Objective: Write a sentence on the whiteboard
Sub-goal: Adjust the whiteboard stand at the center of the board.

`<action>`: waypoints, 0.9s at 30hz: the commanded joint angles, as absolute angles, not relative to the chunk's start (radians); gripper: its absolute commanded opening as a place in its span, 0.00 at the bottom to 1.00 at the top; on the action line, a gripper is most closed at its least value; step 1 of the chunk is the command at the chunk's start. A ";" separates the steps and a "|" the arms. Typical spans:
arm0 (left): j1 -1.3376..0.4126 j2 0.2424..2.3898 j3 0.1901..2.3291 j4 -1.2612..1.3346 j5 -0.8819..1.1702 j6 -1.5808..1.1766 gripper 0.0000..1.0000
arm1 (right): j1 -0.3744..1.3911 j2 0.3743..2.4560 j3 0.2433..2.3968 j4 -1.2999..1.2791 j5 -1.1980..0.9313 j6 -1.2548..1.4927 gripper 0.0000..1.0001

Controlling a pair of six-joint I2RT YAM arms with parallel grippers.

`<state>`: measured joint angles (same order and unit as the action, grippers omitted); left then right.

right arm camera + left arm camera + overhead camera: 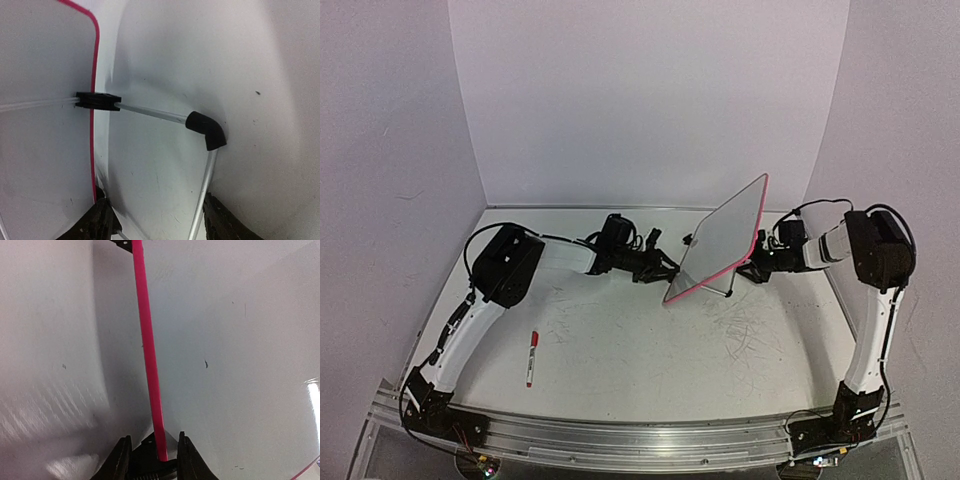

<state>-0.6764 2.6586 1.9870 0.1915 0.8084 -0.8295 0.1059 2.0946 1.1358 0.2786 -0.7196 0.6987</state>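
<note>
**Whiteboard (720, 243) propped at a tilt on the table (640, 365), between your two arms.**
Your left fingers (120, 462) stand apart, astride its pink rim (147, 340) without clamping it. Your right fingers (100, 222) are spread wide around the wire stand (150, 111) behind the board. A marker (532, 357) lies near the left arm.

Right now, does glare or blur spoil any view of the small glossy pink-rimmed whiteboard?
Top external: the glossy pink-rimmed whiteboard dull grey, no glare. Left wrist: glare streak at right edge, lower left smeared. Right wrist: sharp, soft shadows.
</note>
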 commanded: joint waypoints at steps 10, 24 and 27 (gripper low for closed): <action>-0.727 2.397 1.596 0.160 0.719 -0.822 0.17 | 0.246 2.280 1.266 0.264 -0.753 0.717 0.60; -0.732 2.173 1.324 0.161 0.501 -0.742 0.22 | 0.213 2.270 1.315 0.207 -0.764 0.653 0.60; -0.711 2.130 1.283 0.153 0.464 -0.707 0.32 | 0.168 2.238 1.286 0.173 -0.750 0.607 0.61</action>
<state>-0.7365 2.2127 1.3362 0.2011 0.5462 -0.7761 0.2222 2.2487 1.3201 0.3183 -0.7929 0.6759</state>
